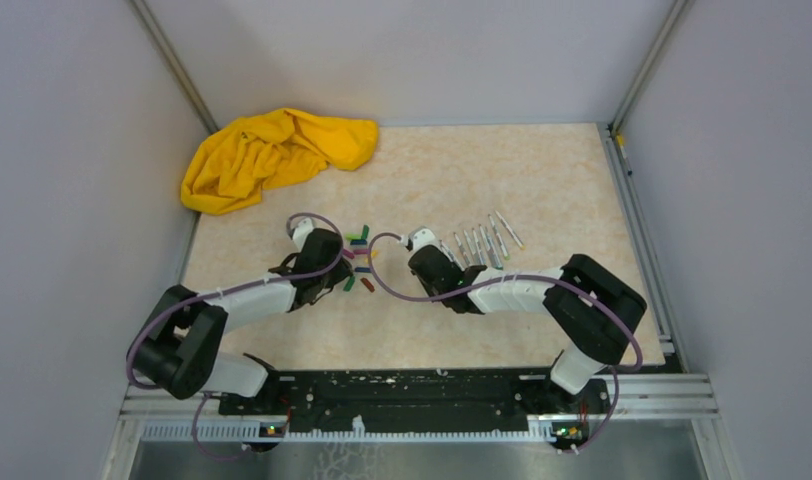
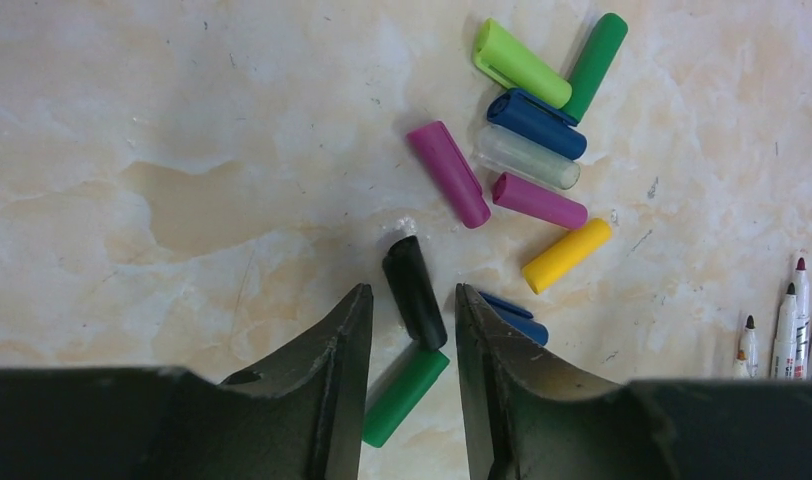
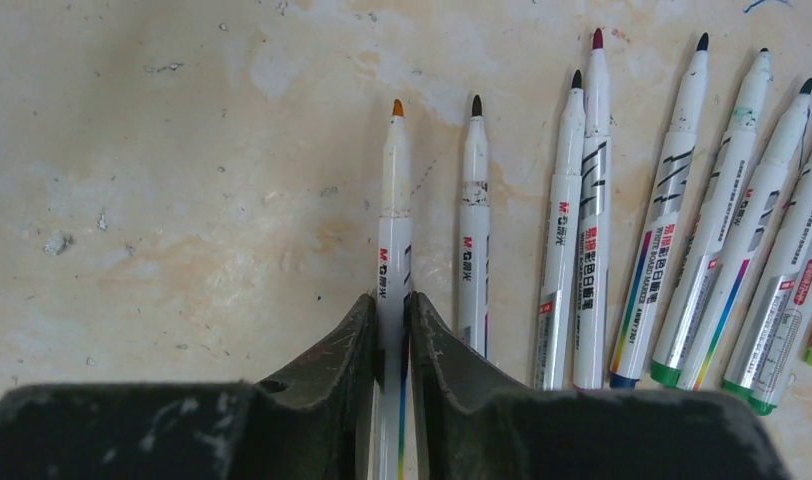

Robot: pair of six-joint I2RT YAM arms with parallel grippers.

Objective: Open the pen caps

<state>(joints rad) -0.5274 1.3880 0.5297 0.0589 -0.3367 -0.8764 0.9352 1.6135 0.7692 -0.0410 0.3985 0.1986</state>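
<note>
right end effector [image 3: 391,302] grips (glossy) pen [image 3: 395,200]

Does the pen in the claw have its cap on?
Off. The thin white orange-tipped pen, pinched in the right claw, shows its bare nib; no cap covers it.

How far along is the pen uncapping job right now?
Nearly finished, it seems. Done: the pens in the right wrist view show bare tips, and loose caps lie clustered on the table. In hand: the right claw is shut on the orange-tipped pen, itself uncapped; the left claw hangs open over the black cap. Left: no capped pen is visible, so probably just setting that pen down.
</note>
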